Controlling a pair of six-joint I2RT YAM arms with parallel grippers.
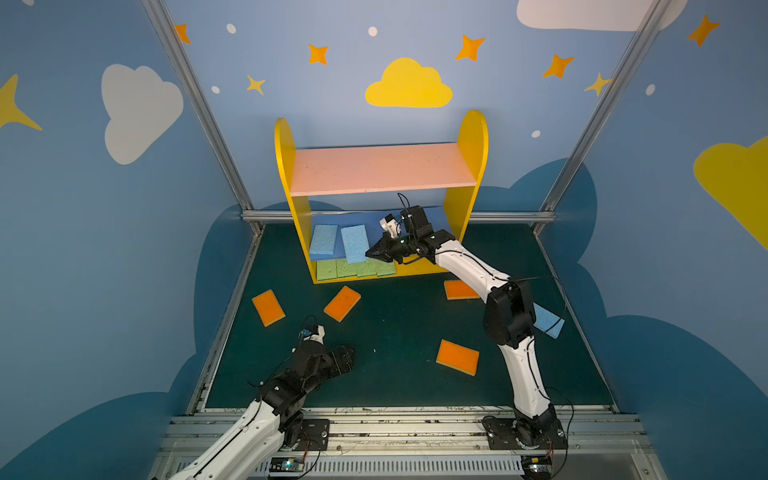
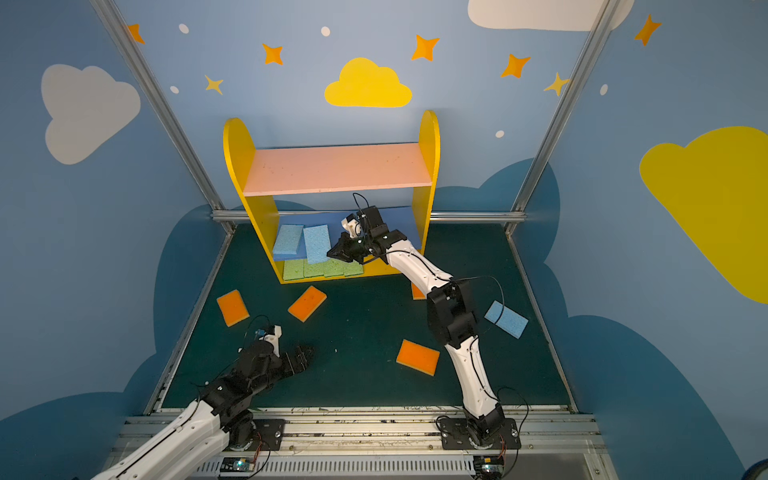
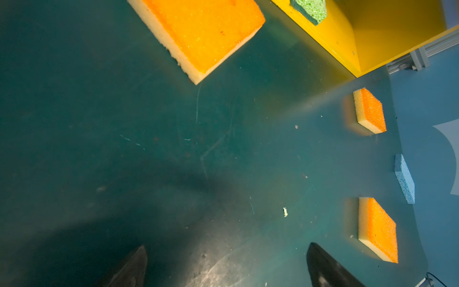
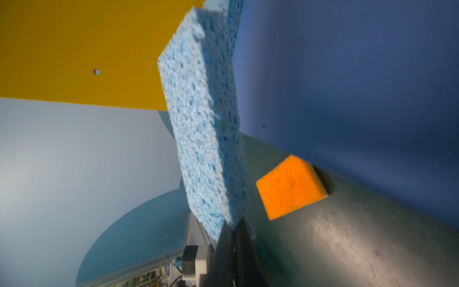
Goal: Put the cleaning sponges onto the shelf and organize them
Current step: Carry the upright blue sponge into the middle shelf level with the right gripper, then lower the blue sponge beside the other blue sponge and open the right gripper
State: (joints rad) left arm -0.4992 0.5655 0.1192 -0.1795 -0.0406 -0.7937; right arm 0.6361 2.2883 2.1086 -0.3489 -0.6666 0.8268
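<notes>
Tightly in right jaws: blue sponge (image 1: 354, 243)

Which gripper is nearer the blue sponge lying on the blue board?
Right. The right gripper, clamping another blue sponge, is beside the lying sponge; the left gripper is over the near half of the table.

Boxed in by blue walls (image 1: 83, 249) painted with white and yellow clouds (image 1: 408, 85), orange stars (image 1: 470, 48) (white dots (image 1: 372, 31) between). Framed at the back corners by aluminium posts (image 1: 199, 108); floored with scuffed dark green mat (image 1: 395, 332).
</notes>
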